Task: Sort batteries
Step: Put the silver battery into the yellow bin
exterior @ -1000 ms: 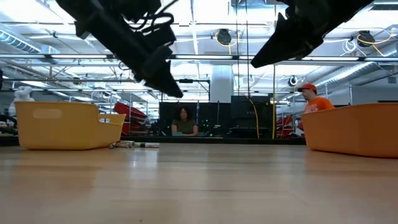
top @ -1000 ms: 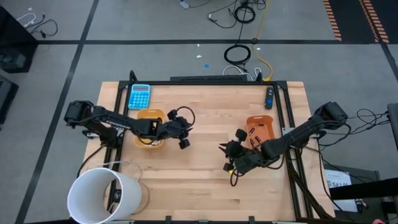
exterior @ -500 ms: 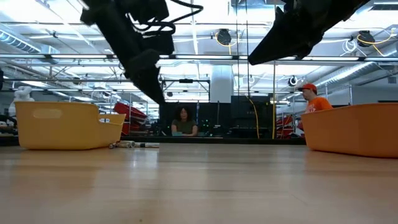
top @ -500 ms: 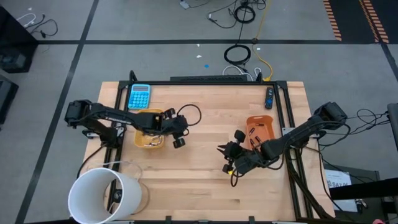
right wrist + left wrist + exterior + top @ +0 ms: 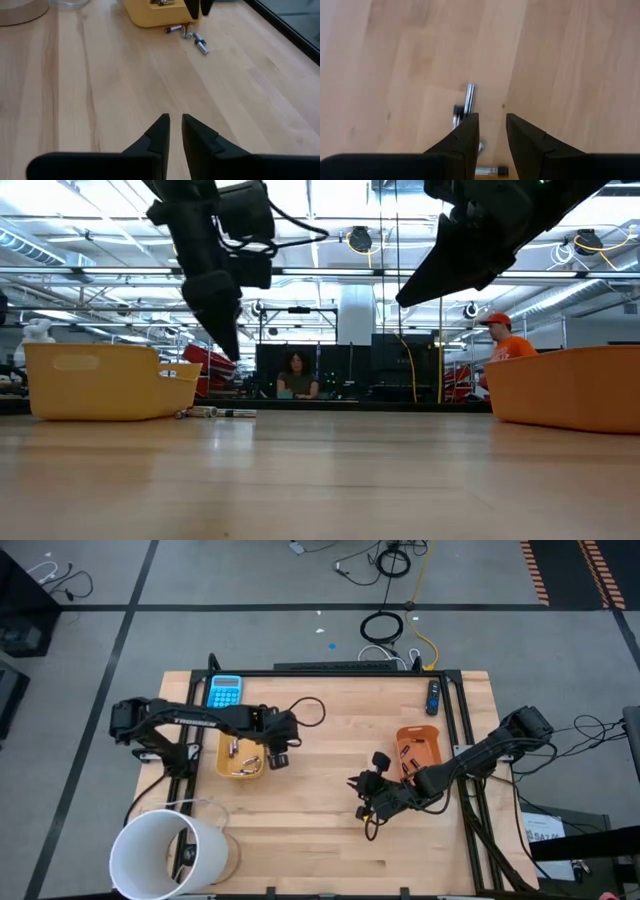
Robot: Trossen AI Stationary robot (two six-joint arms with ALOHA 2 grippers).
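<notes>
Several small silvery batteries (image 5: 189,32) lie loose on the wood beside the yellow tray (image 5: 240,754); they also show in the left wrist view (image 5: 468,97) and the low view (image 5: 215,412). More batteries (image 5: 238,750) lie inside the yellow tray. My left gripper (image 5: 274,760) hangs just above the loose batteries at the tray's right side, fingers pointing down, narrowly open and empty (image 5: 492,125). My right gripper (image 5: 360,803) is shut and empty (image 5: 175,120), above bare wood left of the orange tray (image 5: 418,748).
A blue calculator (image 5: 225,692) lies at the far left of the table. A large white bucket (image 5: 165,855) stands at the near left corner. A dark remote-like object (image 5: 433,696) lies at the far right. People show in the room behind the table.
My left gripper has gone toward the table's left edge, toward the yellow tray, and a little down. It has tipped from a slant to nearly straight down.
</notes>
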